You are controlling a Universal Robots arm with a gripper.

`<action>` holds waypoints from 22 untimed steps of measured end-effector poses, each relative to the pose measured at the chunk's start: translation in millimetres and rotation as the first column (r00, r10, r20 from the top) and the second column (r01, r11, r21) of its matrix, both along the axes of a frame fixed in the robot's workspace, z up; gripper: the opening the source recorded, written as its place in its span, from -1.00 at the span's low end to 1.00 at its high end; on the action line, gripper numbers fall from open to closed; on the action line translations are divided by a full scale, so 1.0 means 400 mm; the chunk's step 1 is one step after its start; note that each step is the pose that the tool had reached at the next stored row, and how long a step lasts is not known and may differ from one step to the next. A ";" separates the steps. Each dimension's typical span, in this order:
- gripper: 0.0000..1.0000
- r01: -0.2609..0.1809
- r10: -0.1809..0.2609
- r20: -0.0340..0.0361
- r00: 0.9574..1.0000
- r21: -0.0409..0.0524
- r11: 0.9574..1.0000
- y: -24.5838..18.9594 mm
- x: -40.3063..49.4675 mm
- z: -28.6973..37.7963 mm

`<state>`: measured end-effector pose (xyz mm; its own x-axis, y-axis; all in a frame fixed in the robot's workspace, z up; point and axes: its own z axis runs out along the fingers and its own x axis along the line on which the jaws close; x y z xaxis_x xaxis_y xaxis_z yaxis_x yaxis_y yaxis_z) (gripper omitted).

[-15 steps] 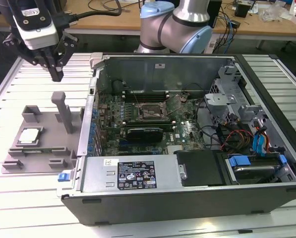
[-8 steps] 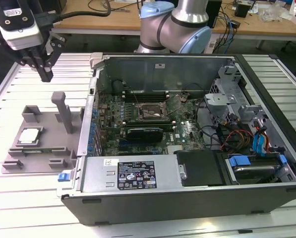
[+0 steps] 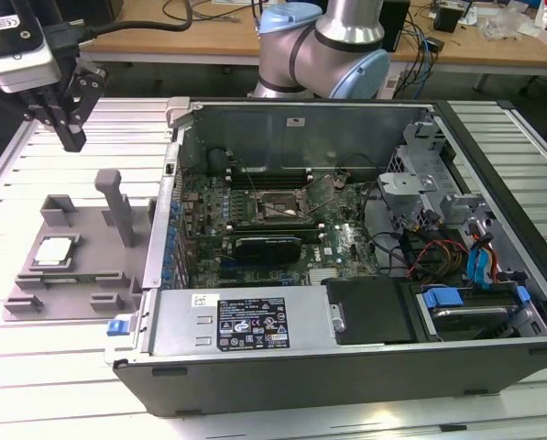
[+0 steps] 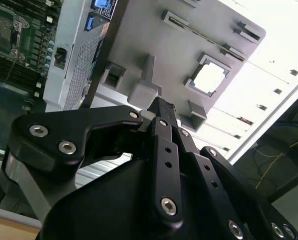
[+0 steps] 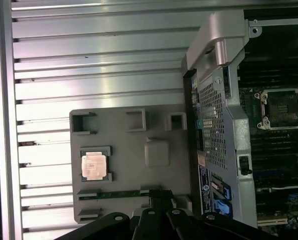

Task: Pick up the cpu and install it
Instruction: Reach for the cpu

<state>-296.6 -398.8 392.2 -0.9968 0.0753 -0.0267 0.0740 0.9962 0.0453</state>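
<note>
The cpu (image 3: 55, 251) lies flat in a square recess of the grey fixture plate (image 3: 97, 225), on the exterior view's left, outside the computer case. Its shiny metal top faces up in both wrist views (image 4: 210, 79) (image 5: 94, 165). My gripper (image 3: 71, 139) hangs high above the table, behind the fixture plate and well clear of the cpu. Its black fingers (image 4: 162, 120) meet at the tips with nothing between them, so it is shut and holds nothing. The open motherboard socket (image 3: 278, 207) sits inside the case (image 5: 283, 107).
The open computer case (image 3: 346, 357) fills the middle and the exterior view's right, its metal side wall (image 3: 163, 229) right next to the fixture plate. A tall grey post (image 3: 119, 206) rises from the plate. The robot's base (image 3: 323, 46) stands behind the case.
</note>
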 end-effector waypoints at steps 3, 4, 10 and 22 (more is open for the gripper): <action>-0.79 0.000 0.000 0.000 1.000 0.000 1.000 0.000 -0.017 -0.001; -0.79 0.000 0.000 0.000 1.000 0.000 1.000 0.000 -0.021 -0.002; -0.79 0.000 0.000 0.000 1.000 0.000 1.000 0.000 -0.048 -0.007; -0.79 0.000 0.000 0.000 1.000 0.000 1.000 0.000 -0.087 -0.043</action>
